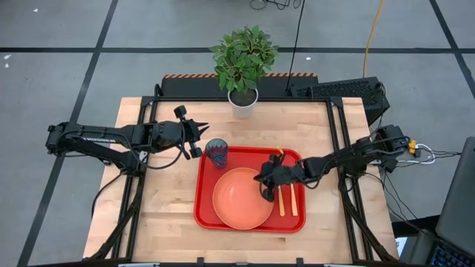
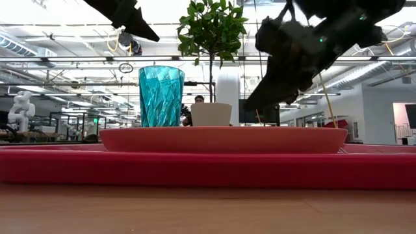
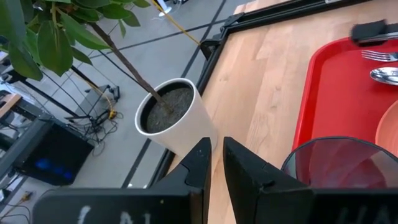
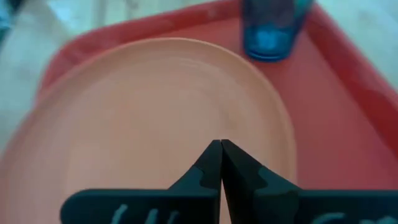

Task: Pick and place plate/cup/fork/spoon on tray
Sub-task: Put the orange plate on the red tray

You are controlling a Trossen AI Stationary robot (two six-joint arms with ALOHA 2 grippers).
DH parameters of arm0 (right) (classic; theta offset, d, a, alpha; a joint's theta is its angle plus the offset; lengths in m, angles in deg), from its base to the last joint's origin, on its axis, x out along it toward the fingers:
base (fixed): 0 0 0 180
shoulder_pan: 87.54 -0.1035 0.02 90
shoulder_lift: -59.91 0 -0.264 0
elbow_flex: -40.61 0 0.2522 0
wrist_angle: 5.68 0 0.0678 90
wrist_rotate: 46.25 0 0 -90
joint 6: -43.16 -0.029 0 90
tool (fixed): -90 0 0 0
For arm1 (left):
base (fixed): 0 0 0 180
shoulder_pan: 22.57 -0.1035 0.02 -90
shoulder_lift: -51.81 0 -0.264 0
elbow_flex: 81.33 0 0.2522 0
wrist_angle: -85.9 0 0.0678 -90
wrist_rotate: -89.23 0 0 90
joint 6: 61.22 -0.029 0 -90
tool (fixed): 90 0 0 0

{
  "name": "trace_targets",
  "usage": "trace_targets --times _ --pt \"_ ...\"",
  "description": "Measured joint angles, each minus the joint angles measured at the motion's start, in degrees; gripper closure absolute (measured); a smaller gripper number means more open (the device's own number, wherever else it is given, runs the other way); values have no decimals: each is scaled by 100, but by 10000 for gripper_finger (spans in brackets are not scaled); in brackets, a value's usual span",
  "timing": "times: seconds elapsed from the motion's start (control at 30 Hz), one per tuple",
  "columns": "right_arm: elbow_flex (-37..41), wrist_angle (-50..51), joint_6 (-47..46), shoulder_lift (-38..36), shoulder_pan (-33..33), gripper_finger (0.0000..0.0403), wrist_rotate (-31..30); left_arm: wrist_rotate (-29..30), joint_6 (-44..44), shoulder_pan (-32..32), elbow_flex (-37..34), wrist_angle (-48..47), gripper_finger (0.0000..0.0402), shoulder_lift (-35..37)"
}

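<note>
Wooden boards make up your table (image 1: pixel 167 215), and a big gray floor with dark lines lies all around it. At the far edge of the table you can see a white pot (image 1: pixel 243 102) with a green plant (image 1: pixel 243 55) in it.

Your red tray (image 1: pixel 208 215) sits in the middle of the table. You have 4 things on it. Look at the orange plate (image 1: pixel 241 199): it lies flat on the near part of the tray. Look at the blue cup (image 1: pixel 217 153): it stands upright in the tray's far left corner, just beside the plate. Your fork (image 1: pixel 280 200) and spoon (image 1: pixel 293 199) lie side by side on the right part of the tray, next to the plate, with their orange handles pointing to the near edge.

Your right gripper (image 1: pixel 265 185) hangs over the right edge of the plate, close to the fork. Its 2 fingers are pressed together, and you hold nothing in them. From its wrist camera you look down on the plate, with the cup past it.

Your left gripper (image 1: pixel 204 130) hangs over the bare wood, just past the cup and off the tray's far left corner. Its 2 fingers (image 3: pixel 198 171) have only a thin gap between them, and nothing is in that gap.
</note>
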Motion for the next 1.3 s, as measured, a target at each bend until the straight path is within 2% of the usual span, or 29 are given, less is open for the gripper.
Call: trace_targets --times 0.2,0.3,0.47,0.7,0.9,1.0,1.1,1.17,1.3 --pt "-34 -383 723 0 503 403 -149 4 -176 -34 0 281 355 0" --pt "-347 -299 1234 0 676 403 106 -47 -251 -77 2 476 355 2" --pt "-1048 284 1919 0 788 403 434 -1049 -317 -166 4 513 355 4" --pt "-1549 1336 1661 1 745 403 882 -2583 -509 -232 4 823 355 4" --pt "-2086 1498 1765 498 470 403 890 -3285 -530 -313 4 989 355 43" --pt "-2883 2274 1845 1063 339 403 851 -3446 -519 -391 4 1060 355 130" --pt "-3788 3798 1600 1625 203 403 419 -3634 -470 -428 -14 1021 355 257" --pt "-4191 4446 1402 1876 158 403 238 -3714 -457 -428 -88 1038 355 401" --pt "-4396 4522 1183 2022 135 403 155 -3713 -384 -455 -315 1074 355 803"
